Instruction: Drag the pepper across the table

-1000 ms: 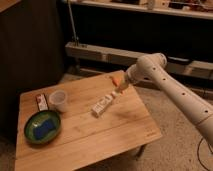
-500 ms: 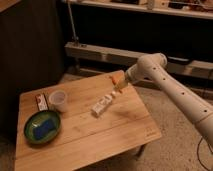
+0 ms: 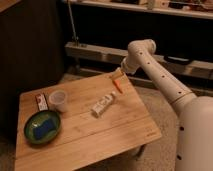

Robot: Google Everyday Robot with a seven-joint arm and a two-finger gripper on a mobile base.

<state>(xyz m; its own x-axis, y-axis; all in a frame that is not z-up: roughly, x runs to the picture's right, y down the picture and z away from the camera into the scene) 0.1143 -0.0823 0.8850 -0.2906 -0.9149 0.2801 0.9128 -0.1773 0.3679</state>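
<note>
The small orange-red pepper (image 3: 118, 86) lies near the far right edge of the light wooden table (image 3: 115, 132), just beyond the tip of the white tube (image 3: 103, 105). My gripper (image 3: 118, 77) is at the end of the white arm that reaches in from the right. It hangs right over the pepper's far end, well clear of it. The gripper's own tip is not touching the pepper.
A clear plastic cup (image 3: 57, 100) and a small red-and-white box (image 3: 41, 101) stand at the table's left. A green bowl (image 3: 30, 131) with a blue sponge (image 3: 44, 127) sits at the front left. A dark cabinet and low shelving stand behind the table.
The gripper has shifted slightly toward the table's far edge, but the pepper has not moved. The tube, cup and bowl have not moved.
</note>
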